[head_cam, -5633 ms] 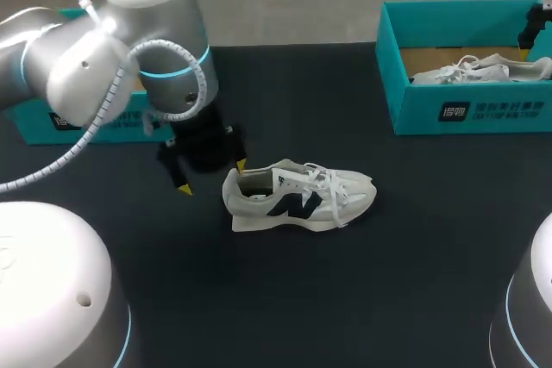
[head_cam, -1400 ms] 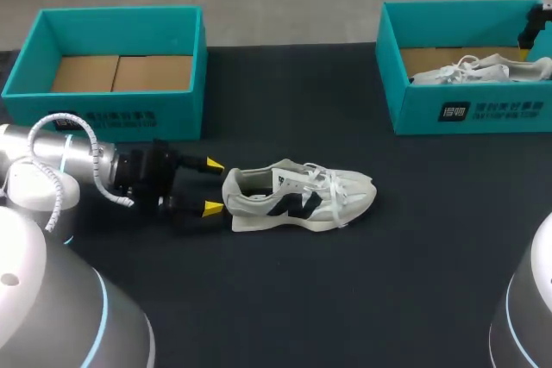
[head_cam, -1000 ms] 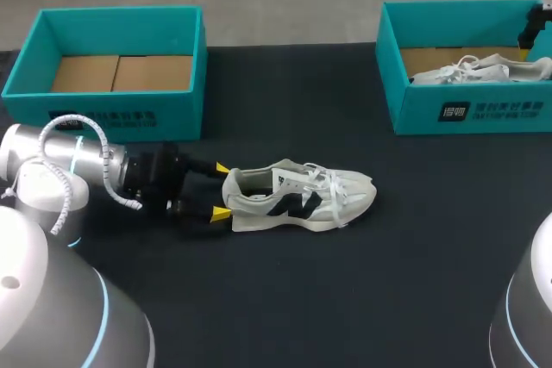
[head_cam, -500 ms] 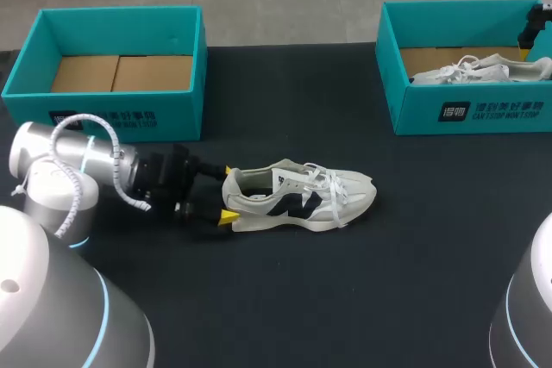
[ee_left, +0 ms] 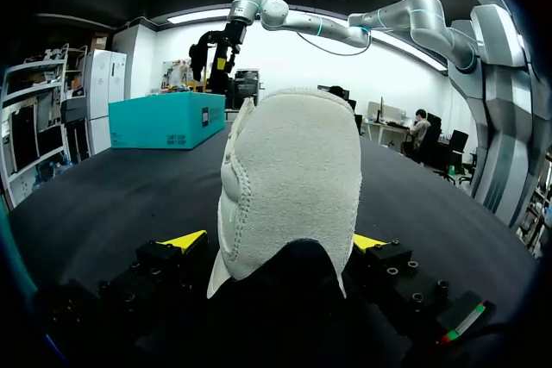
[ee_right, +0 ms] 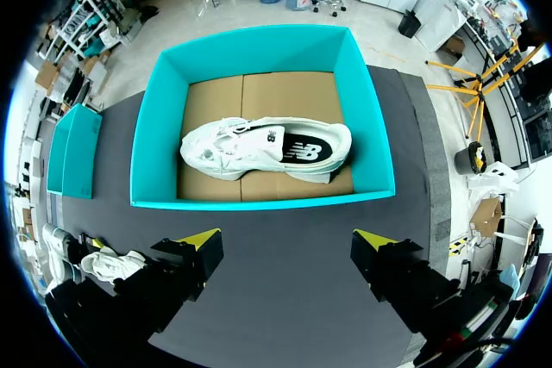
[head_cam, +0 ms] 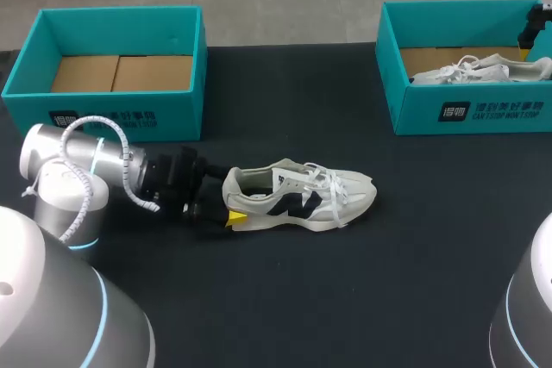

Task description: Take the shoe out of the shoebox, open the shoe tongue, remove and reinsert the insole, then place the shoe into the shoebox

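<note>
The left arm (head_cam: 82, 161) is laid low and nearly level over the worktop (head_cam: 362, 299), entering from the left, wrist pointed along the shoe's length. The left pincer (ee_left: 278, 242) is spread wide, with the heel of the shoe (head_cam: 302, 196) set between its fingers; one yellow fingertip (ee_left: 186, 240) is seen just beside the heel. Whether the far finger touches cannot be told. The shoe is stood on its sole mid-worktop, toe pointed right, laces loose. It is kept well apart from the empty shoebox (head_cam: 112, 118) at the far left and from the second shoebox (ee_right: 259, 201) at the far right. Bare worktop is left past the toe and on the near side of the shoe; the near finger is squeezed close along the sole edge. The right pincer (ee_right: 285, 243) is held high above the second shoebox, fingers wide with nothing between them. Another shoe (ee_right: 259, 151) is stood on its sole on that box's cardboard floor.
</note>
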Motion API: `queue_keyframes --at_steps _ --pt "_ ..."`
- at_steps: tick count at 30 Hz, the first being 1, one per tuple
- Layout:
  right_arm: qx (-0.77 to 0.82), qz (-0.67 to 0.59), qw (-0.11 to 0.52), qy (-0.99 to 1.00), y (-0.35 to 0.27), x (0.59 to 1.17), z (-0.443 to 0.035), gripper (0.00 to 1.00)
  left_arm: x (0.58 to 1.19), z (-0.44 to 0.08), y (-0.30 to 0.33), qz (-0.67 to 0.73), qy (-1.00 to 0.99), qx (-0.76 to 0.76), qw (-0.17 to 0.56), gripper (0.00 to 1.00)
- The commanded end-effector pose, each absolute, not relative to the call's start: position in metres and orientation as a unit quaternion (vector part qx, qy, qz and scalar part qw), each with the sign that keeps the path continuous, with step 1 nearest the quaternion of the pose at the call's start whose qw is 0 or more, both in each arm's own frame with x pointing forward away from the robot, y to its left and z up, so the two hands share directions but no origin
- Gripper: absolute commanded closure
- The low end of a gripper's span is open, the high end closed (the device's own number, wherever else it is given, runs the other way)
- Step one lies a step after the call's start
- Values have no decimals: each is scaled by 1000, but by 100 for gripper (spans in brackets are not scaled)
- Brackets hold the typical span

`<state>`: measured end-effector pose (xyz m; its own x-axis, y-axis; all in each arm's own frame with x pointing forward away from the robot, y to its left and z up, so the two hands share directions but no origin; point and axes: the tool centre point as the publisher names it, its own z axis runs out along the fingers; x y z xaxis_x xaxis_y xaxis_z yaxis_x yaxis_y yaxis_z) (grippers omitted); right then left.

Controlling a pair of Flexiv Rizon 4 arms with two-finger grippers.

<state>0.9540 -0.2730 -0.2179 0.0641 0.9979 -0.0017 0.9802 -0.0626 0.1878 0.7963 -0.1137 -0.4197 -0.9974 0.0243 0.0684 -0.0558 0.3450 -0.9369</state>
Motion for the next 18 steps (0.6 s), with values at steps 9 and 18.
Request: queue_keyframes --at_steps 9,18 --pt "726 64 71 681 -273 953 -218 0 800 -427 -119 565 -825 3 36 69" --pt "726 64 71 681 -273 953 -218 0 798 -429 -117 560 -827 0 40 100"
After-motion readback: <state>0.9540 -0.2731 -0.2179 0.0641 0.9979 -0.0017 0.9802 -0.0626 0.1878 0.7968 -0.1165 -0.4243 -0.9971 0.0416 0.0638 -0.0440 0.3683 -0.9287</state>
